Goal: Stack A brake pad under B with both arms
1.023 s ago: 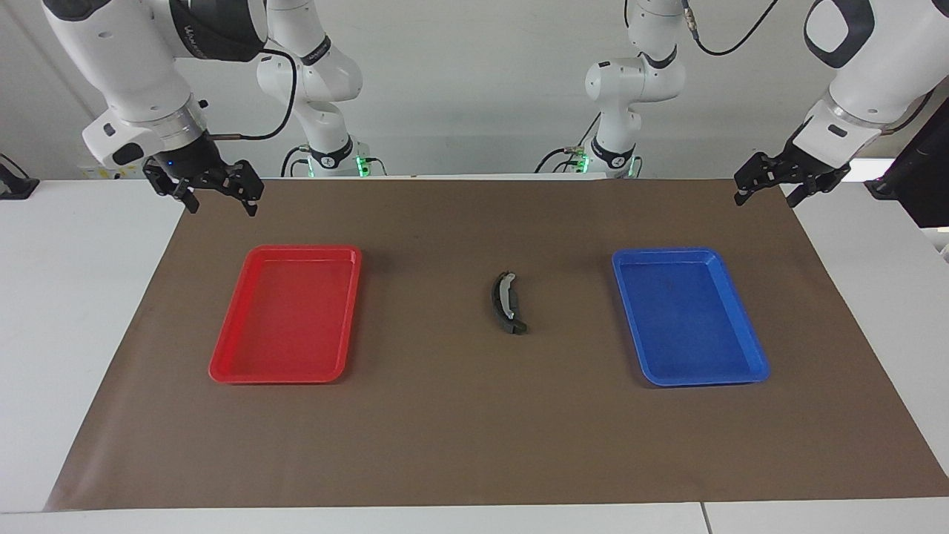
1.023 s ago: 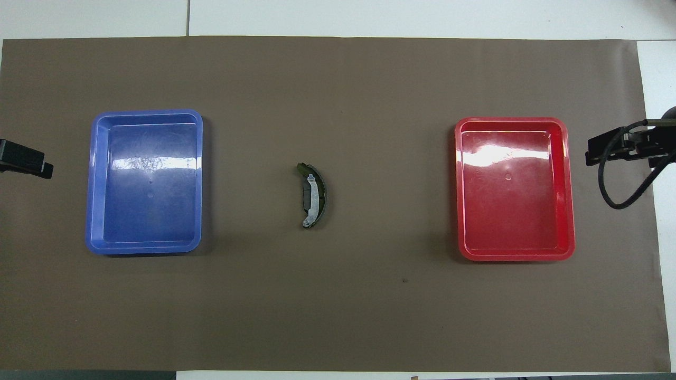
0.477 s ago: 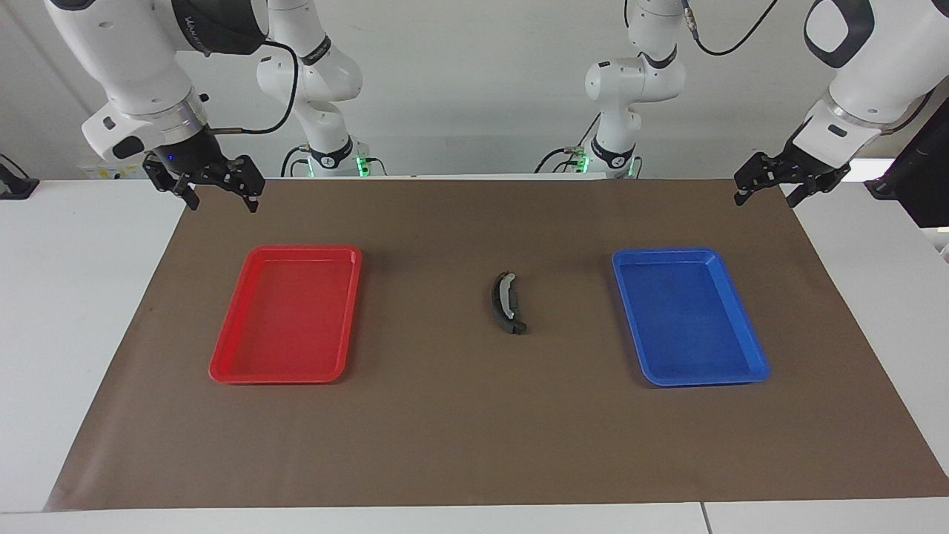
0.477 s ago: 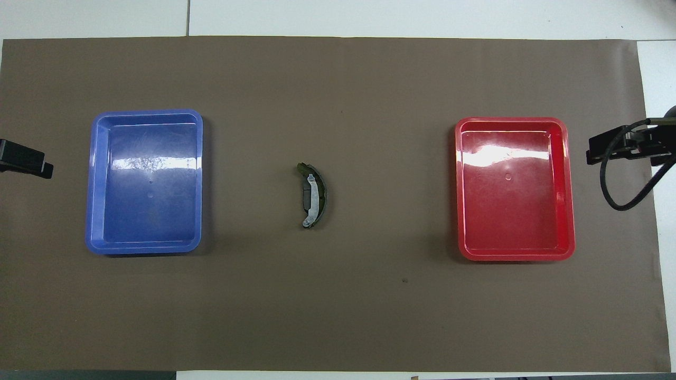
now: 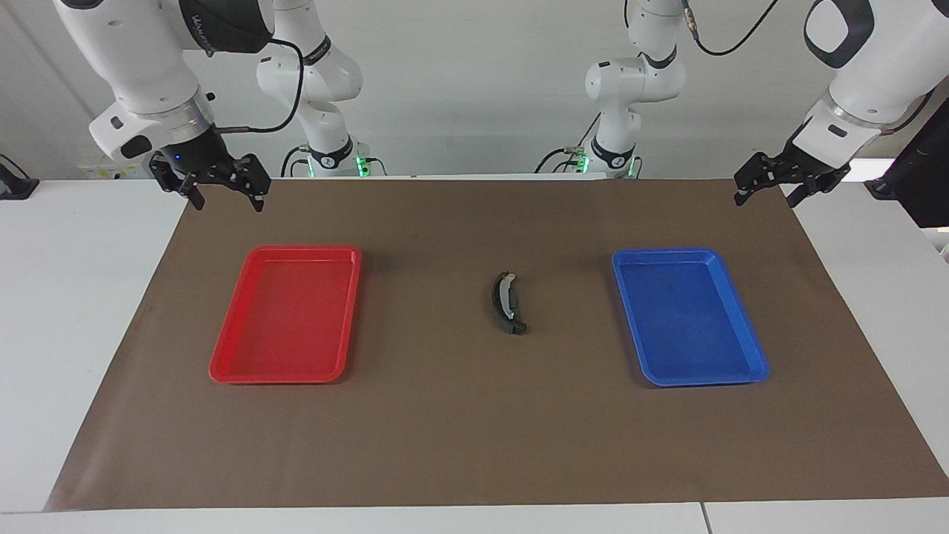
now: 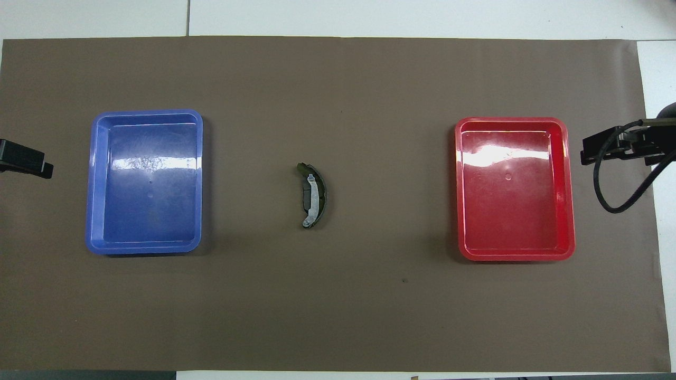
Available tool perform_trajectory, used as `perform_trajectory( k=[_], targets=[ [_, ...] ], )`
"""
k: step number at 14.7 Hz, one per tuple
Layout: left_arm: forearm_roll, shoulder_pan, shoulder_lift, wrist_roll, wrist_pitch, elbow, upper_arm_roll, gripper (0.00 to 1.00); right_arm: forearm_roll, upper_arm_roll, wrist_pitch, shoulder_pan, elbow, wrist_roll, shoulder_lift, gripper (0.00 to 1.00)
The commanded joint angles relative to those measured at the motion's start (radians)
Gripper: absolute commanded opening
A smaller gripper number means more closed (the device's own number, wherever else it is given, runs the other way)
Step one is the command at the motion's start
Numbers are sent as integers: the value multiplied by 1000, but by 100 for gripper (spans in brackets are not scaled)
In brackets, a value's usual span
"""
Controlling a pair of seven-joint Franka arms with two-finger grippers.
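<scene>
**Ana:** How far along is the stacking, would you say?

**Ben:** It looks done to me. B [image 5: 506, 304] lies at the centre of the facing frame, on the brown-covered counter [image 5: 445, 430], between the red tray [image 5: 285, 251] and the blue tray [image 5: 667, 252]. In the overhead view the A brake pad [image 6: 304, 196] shows as a short dark slab tucked against the inner curve of B [image 6: 320, 192], partly under its silver strip.

**Ana:** So A is underneath?

**Ben:** That's how I read it: they touch and overlap, with B on top. How squarely B sits on it I cannot tell. Both trays hold nothing.

**Ana:** And the arms?

**Ben:** Neither is near the stack. The right gripper [image 5: 226, 202] hangs in the upper left of the facing frame, above the counter's corner and above the red tray in the picture. Its jaws stand wide apart, with nothing between them and touching nothing.

**Ana:** The other one?

**Ben:** The left gripper [image 5: 767, 194] is in the upper right of that frame, over the edge of the brown cover, well apart from the blue tray. Its jaws are also spread and hold nothing. Overhead, only its dark tip [image 6: 31, 166] pokes in at the left edge of the frame, and the right gripper [image 6: 597, 150] at the right edge.

**Ana:** Anything left to do?

**Ben:** I'd judge nothing, unless the pair needs straightening.
</scene>
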Motion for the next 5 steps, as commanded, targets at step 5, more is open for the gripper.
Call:
perform_trajectory(
  k=[5],
  targets=[
    [3,2,-21,8,-9,-19,2,99,8,3,-17,-5,8,-6,-2,100]
  ],
)
